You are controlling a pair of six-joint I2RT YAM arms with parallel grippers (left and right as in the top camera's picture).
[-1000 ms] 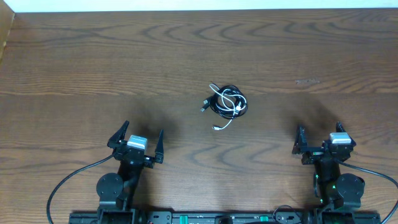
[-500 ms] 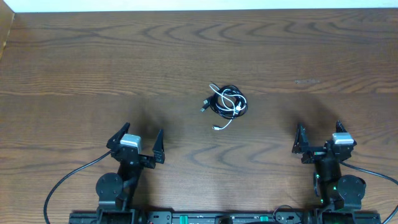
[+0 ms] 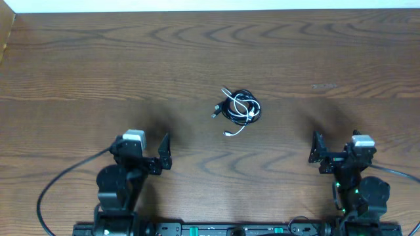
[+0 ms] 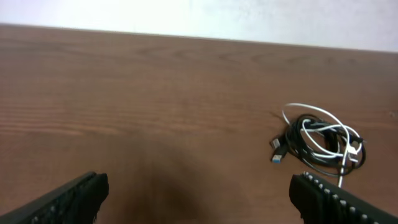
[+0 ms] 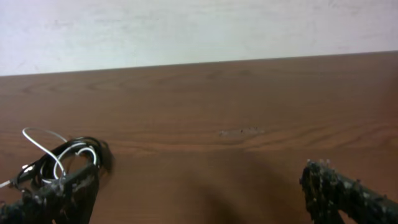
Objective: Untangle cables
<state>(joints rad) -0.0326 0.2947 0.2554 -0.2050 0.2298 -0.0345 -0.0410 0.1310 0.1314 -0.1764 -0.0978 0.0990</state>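
Note:
The two cables lie in one small tangled heap on the brown table (image 3: pixel 79 72), near its middle. The black cable (image 3: pixel 257 109) is coiled, and the white cable (image 3: pixel 235 130) loops through it with a plug end trailing toward me. My left gripper (image 3: pixel 140 148) stands open at the near left, well short of the heap. My right gripper (image 3: pixel 337 147) is open at the near right, also apart from it. In the left wrist view the black cable (image 4: pixel 297 140) and white cable (image 4: pixel 311 107) lie ahead on the right, beyond the open left gripper (image 4: pixel 199 200). In the right wrist view the black cable (image 5: pixel 93 145) and white cable (image 5: pixel 36 133) sit partly behind the left finger of the open right gripper (image 5: pixel 199 198).
The arms' own thick black leads (image 3: pixel 62 190) curve along the near edge by both bases. A pale wall (image 5: pixel 199 25) rises behind the table's far edge. A small pale scuff (image 3: pixel 323 86) marks the wood to the right of the heap.
My left gripper has turned a little but otherwise barely moved. The right gripper has barely moved. The cables lie as before.

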